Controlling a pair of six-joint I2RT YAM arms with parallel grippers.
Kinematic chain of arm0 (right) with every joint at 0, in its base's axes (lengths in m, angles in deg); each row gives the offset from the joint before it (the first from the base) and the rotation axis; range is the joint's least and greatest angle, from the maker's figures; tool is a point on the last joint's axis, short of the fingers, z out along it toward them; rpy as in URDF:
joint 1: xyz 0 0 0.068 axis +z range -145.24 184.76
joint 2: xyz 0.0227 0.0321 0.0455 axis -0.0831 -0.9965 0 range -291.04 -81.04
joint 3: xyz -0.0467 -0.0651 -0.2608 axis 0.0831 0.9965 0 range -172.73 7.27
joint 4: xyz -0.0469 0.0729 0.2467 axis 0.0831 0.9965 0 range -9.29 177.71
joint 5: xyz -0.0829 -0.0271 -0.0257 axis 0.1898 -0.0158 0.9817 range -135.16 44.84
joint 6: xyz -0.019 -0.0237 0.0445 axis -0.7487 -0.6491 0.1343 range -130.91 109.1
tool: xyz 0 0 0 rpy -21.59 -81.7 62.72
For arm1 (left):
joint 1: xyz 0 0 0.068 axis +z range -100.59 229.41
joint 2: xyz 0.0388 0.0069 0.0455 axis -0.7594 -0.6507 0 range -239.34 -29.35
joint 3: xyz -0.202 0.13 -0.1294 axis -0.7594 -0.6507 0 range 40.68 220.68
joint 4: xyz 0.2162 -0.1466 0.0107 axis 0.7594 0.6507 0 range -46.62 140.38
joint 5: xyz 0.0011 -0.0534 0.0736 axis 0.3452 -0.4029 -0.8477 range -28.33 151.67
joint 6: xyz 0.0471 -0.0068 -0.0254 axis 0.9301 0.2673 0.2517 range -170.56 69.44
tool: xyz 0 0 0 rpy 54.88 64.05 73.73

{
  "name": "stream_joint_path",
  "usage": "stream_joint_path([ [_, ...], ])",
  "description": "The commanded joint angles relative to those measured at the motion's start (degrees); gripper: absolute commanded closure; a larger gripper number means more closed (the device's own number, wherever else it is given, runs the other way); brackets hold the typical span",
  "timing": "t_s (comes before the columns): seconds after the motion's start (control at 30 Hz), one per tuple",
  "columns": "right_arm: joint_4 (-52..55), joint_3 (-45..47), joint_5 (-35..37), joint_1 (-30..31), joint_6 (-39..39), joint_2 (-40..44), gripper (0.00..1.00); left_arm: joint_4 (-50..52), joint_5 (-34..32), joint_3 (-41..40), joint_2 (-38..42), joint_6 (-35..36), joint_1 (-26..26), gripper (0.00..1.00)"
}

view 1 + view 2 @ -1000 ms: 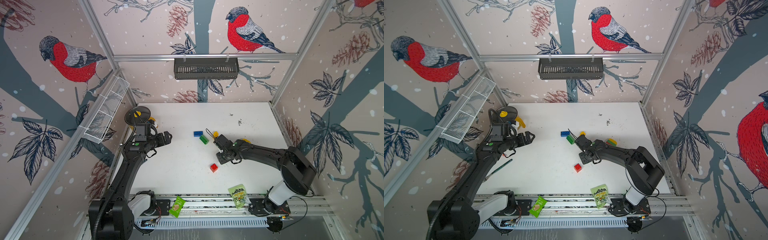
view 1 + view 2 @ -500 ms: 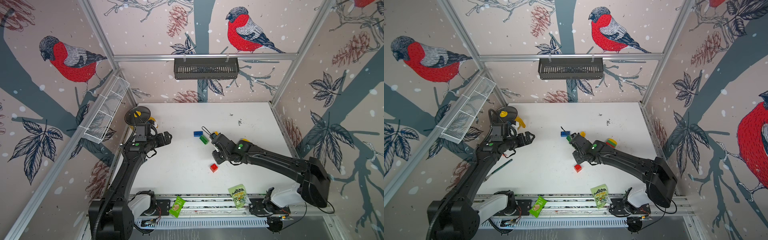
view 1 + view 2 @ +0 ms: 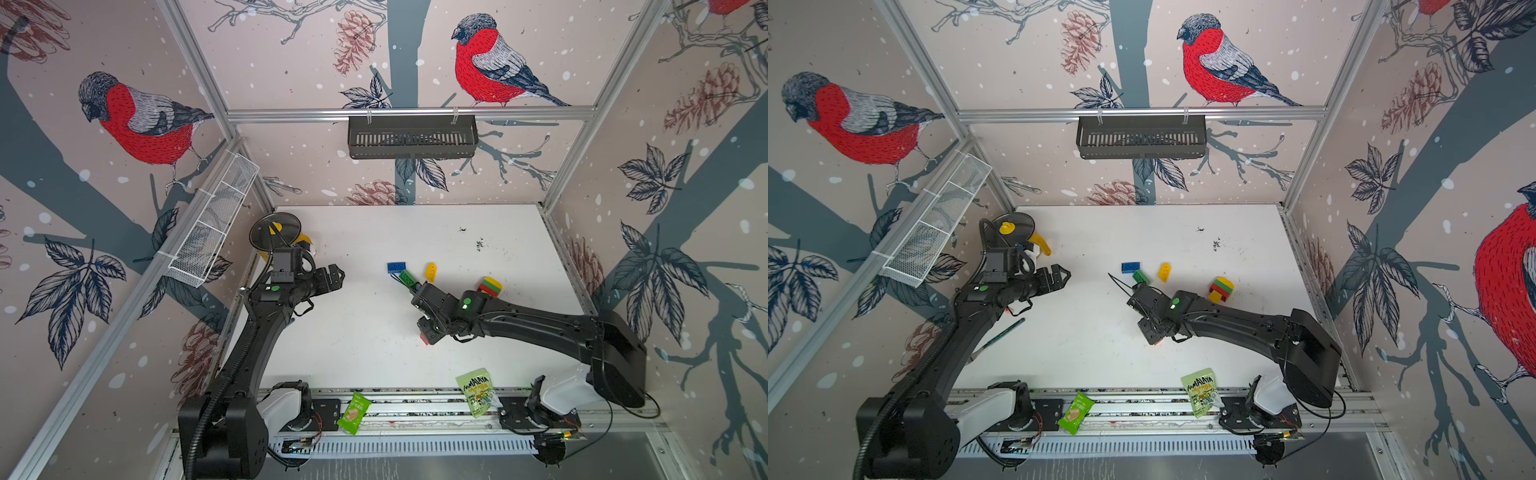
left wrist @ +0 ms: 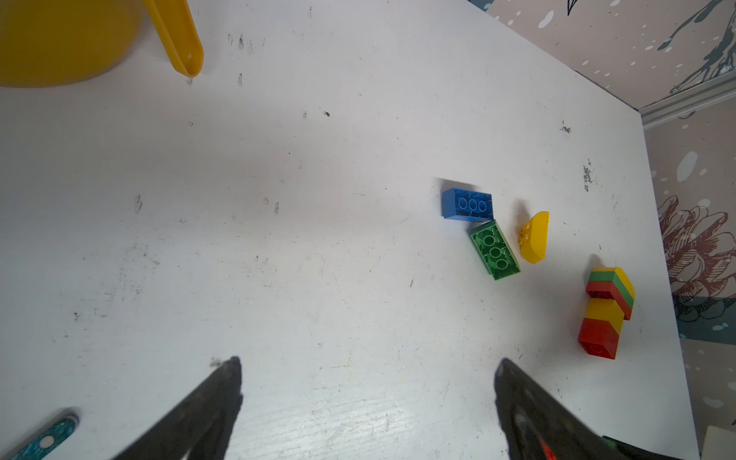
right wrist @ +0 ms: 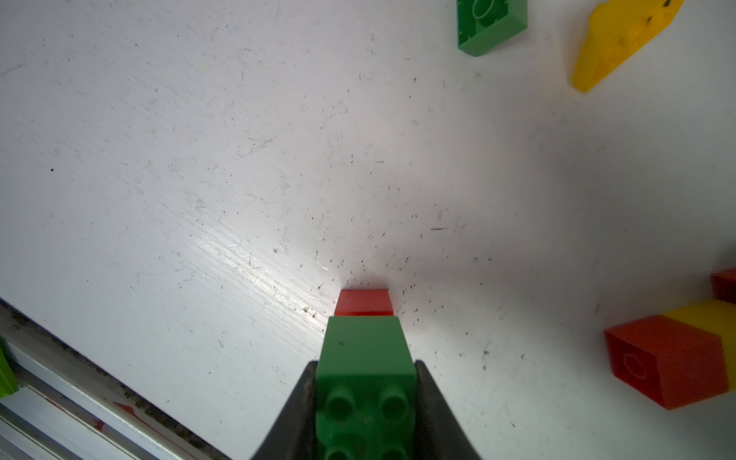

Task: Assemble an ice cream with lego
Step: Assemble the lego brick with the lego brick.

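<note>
My right gripper (image 5: 366, 364) is shut on a small green lego brick (image 5: 366, 358), studs facing the camera. Below it a red brick (image 5: 364, 302) lies on the white table, with a clear gap between them. In both top views the right gripper (image 3: 428, 332) (image 3: 1150, 332) covers most of that red brick (image 3: 424, 340). Farther back lie a blue brick (image 3: 396, 267), a long green brick (image 3: 407, 277), a yellow half-round (image 3: 431, 272) and a red-green-yellow stack (image 3: 490, 286). My left gripper (image 3: 332, 276) (image 4: 368, 364) hangs open at the left, holding nothing.
A yellow lidded jug (image 3: 274, 226) stands at the back left, behind my left arm. Two green snack packets (image 3: 476, 390) (image 3: 353, 411) lie on the front rail. A teal pen (image 3: 1000, 336) lies by the left edge. A wire basket (image 3: 212, 224) hangs on the left wall.
My right gripper, with the green brick, has moved up and across from near the loose bricks to over the red brick. The left arm has not moved.
</note>
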Motion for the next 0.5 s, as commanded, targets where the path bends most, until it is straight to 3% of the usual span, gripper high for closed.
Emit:
stream_joint_path([
  [0.0, -0.83, 0.91, 0.32, 0.17, 1.62, -0.32, 0.79, -0.70, -0.28, -0.02, 0.15, 0.79, -0.02, 0.02],
  [0.47, -2.32, 3.69, -0.84, 0.62, 1.00, -1.94, 0.80, -0.12, -0.61, 0.40, 0.13, 1.10, -0.01, 0.02],
])
